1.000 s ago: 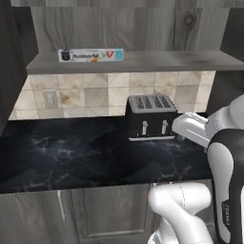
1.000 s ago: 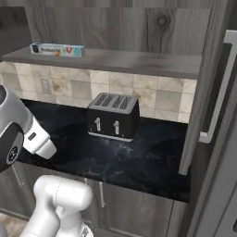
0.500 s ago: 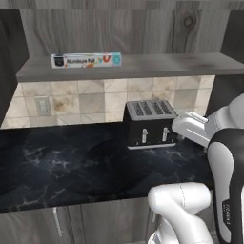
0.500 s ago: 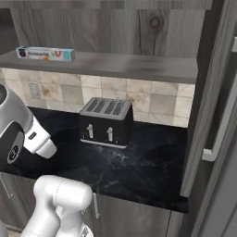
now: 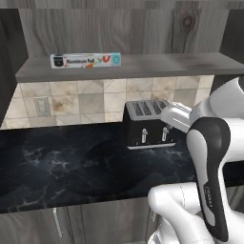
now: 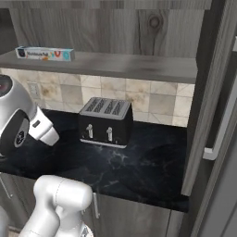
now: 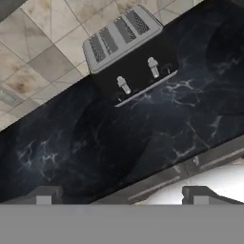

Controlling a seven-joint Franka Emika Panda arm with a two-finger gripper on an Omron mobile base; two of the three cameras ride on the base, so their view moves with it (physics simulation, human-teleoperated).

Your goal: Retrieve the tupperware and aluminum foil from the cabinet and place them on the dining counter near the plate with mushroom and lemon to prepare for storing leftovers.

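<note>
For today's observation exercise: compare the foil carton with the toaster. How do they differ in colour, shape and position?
Colour: the foil carton is white and pale blue with a dark end; the toaster is black with a grey slotted top.
Shape: the carton is long, narrow and low; the toaster is a squat, taller block.
Position: the carton lies on the cabinet shelf; the toaster stands below it on the black counter.
Both are boxy and sit near the back wall.
</note>
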